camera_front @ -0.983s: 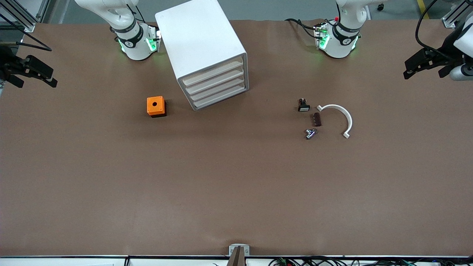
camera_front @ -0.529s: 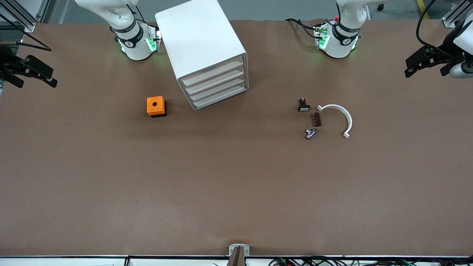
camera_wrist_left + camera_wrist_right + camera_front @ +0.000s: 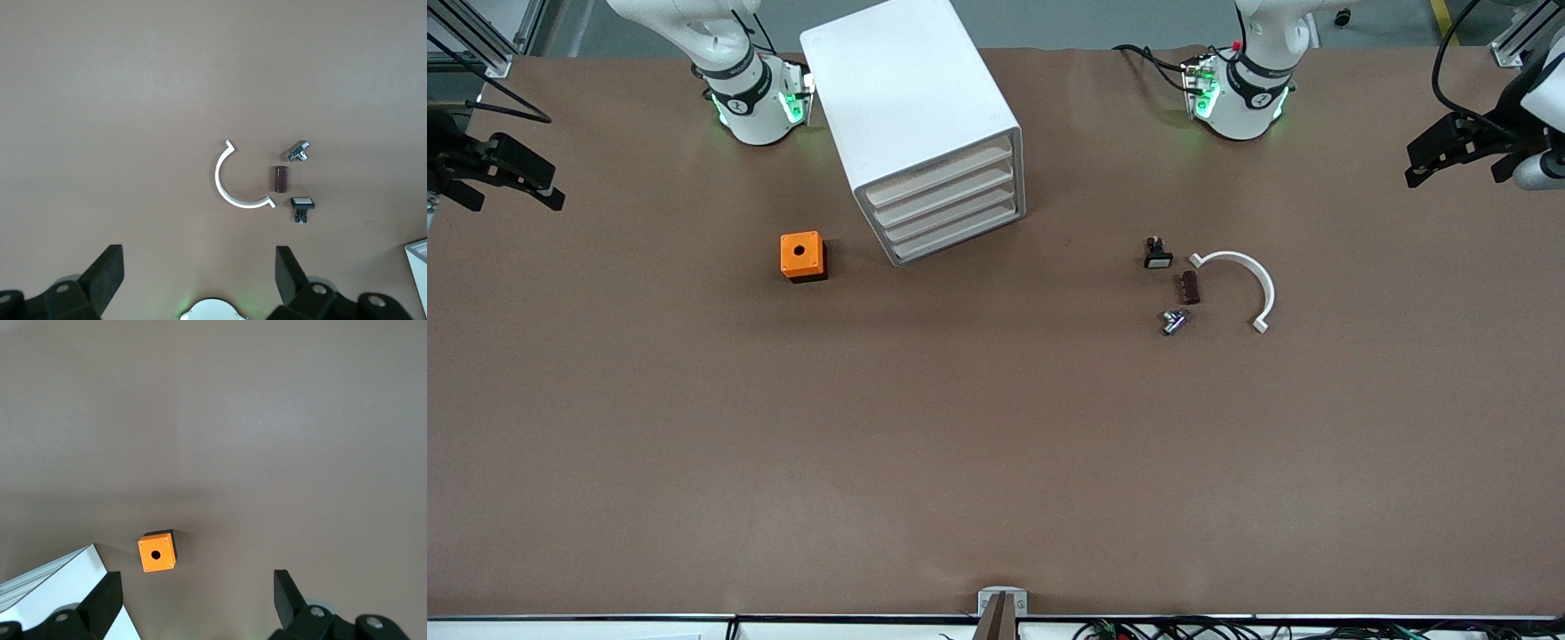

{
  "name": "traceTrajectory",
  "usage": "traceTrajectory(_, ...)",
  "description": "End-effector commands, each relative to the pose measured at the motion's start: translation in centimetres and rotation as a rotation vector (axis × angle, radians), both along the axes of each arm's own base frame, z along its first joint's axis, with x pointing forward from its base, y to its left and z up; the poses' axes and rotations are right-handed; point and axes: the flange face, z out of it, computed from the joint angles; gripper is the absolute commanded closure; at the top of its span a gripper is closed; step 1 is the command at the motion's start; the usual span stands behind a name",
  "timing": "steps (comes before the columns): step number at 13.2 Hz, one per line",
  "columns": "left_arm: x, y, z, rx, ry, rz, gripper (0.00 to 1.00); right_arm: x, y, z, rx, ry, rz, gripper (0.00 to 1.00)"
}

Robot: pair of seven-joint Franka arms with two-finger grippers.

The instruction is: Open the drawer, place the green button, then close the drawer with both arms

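The brown counter (image 3: 996,444) runs wide and bare-topped under me, with grey floor and metal framing past the edge where my bases stand, and cables along the edge nearest the front camera. Since a moment ago only my left gripper (image 3: 1456,162) has drifted a little outward, over the counter's edge at the left arm's end. My right gripper (image 3: 511,182) has stayed waiting over the edge at the right arm's end. Both sets of fingers are spread wide and carry nothing. The white cabinet (image 3: 907,98) stands askew near my right base, and its four drawers (image 3: 947,200) are all pushed in. An orange box (image 3: 802,255) with a hole sits beside it, toward the right arm's end. Toward the left arm's end lie a black white-capped button (image 3: 1158,256), a brown block (image 3: 1188,287), a small metal part (image 3: 1174,321) and a white curved clip (image 3: 1249,276), close together. I cannot pick out a green-capped button.
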Motion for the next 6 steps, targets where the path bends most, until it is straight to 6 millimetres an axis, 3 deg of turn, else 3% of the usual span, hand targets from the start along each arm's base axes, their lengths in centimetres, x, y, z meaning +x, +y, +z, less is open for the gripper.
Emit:
traceTrajectory(1, 0.05, 0.46, -0.10, 0.014, 0.003, -0.015, 0.00, 0.02, -0.28, 0.55, -0.014, -0.003, 0.002, 0.00)
traceTrajectory(6, 0.06, 0.53, 0.50, 0.013, -0.008, -0.014, 0.00, 0.02, -0.36, 0.55, -0.014, -0.003, 0.000, 0.00)
